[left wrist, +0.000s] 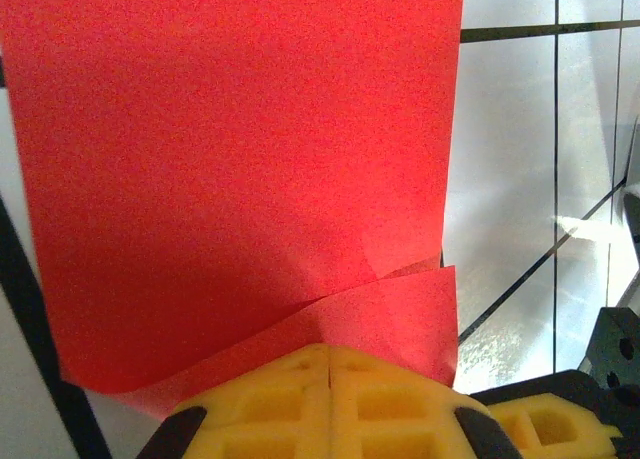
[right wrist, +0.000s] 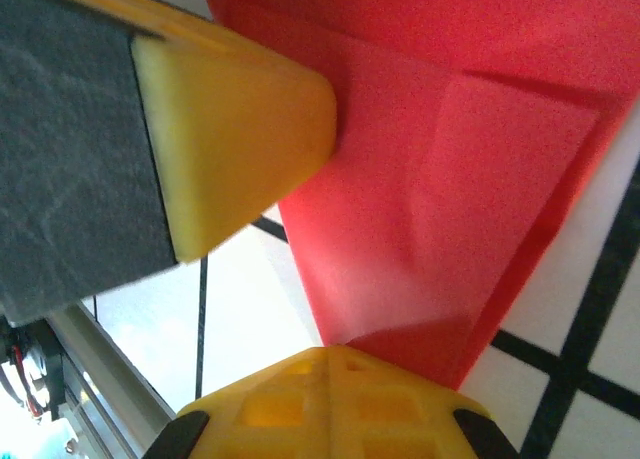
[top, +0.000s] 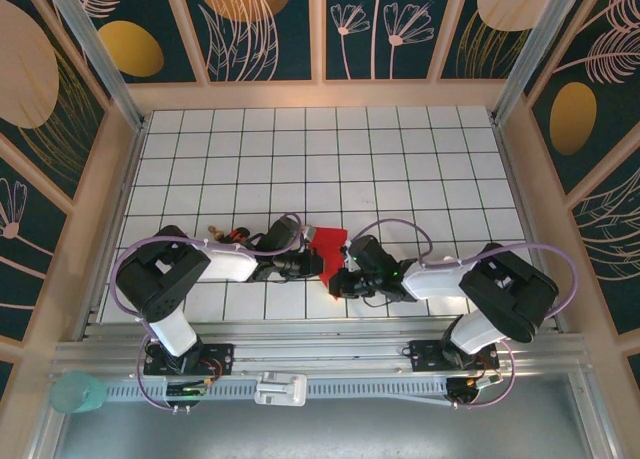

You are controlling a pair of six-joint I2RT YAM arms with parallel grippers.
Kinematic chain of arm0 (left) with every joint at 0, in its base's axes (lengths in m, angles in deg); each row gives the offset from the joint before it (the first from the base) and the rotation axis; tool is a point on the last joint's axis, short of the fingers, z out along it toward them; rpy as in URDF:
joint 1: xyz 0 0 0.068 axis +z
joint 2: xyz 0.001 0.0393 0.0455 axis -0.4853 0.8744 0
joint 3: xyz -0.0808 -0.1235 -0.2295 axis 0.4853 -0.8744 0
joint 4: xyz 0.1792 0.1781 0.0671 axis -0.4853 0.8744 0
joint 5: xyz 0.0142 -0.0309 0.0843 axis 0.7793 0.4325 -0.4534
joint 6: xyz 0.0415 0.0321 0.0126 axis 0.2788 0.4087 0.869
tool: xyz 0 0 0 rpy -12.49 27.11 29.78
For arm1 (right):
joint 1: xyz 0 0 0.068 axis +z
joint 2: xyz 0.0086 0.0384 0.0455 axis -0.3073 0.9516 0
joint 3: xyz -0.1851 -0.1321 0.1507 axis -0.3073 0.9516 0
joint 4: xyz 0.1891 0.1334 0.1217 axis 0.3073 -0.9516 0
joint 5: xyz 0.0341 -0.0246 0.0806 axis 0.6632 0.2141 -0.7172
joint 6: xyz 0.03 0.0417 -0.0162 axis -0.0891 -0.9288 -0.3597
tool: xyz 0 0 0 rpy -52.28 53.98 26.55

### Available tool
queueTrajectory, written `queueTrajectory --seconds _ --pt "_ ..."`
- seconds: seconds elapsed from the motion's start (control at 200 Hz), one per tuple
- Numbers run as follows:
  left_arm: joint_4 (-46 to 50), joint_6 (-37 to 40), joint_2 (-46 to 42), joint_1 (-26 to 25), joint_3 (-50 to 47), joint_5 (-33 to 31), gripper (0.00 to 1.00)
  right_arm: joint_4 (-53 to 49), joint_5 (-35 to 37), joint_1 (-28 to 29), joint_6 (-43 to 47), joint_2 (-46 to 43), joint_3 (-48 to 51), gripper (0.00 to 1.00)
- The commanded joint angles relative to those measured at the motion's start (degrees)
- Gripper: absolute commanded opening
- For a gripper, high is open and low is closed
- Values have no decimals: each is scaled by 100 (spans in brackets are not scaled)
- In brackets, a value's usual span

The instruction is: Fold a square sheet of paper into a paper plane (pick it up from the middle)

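Top view: the thin, bright red sheet of paper (top: pixel 328 245), creased into a smaller shape, is sitting between the two arms. It is lying over the near middle of the white counter with black grid lines (top: pixel 330 149). The left arm (top: pixel 165 279) is reaching in from the left and the right arm (top: pixel 510 291) from the right, and their tips are meeting at the paper.

Left wrist view: the yellow left fingers (left wrist: pixel 280 394) are pressing together with no gap at the seam, clamping the near edge of the red sheet of paper (left wrist: pixel 240 159). The paper is spreading away from them as a broad panel. A second layer is overlapping it along a slanted edge just above the fingertips. Counter tiles (left wrist: pixel 510 179) are showing to its right.

Right wrist view: the yellow right fingers (right wrist: pixel 280 404) are likewise together, pinching a narrow corner of the paper (right wrist: pixel 440 179). The paper is fanning out from them as a triangle with a raised folded layer at upper right. One of the left fingers (right wrist: pixel 235 119), a yellow tip on a dark grey body, is touching the paper's left edge. The counter (right wrist: pixel 600 379) is showing at lower right.

Both grips are sitting close together on the same sheet. Cannot tell whether the sheet is resting on the counter or hanging clear of it.
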Motion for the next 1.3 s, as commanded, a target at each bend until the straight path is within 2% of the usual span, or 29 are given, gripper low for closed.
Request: queueTrajectory --seconds 0.0,0.095,0.2,0.555,0.916,0.981,1.066,1.131,1.196,1.296 --pt "610 160 331 17 -58 -527 0 -888 63 210 -142 -380 473 0" --pt "603 166 343 24 -68 -521 0 -1094 70 217 -162 -837 555 0" --pt "594 165 349 18 -62 -512 0 -1120 51 94 -19 -945 243 0" --pt "585 140 284 20 -133 -530 0 -407 -289 -128 148 -109 -385 0" --pt "689 137 148 20 119 -412 0 -155 -194 -180 32 234 135 0" --pt "592 -11 -154 18 176 -315 9 -113 -153 -176 -67 213 290 0" --pt "408 -207 -593 22 178 -159 27 -55 -114 -179 -191 143 444 0" --pt "314 -407 -912 9 41 -135 30 -21 -89 -170 -252 115 483 0" --pt "125 -724 -1162 -18 -251 -124 27 -26 -70 -168 -281 116 482 0" --pt "110 -973 -1241 -77 -543 -79 5 -68 -21 -170 -252 136 459 0"
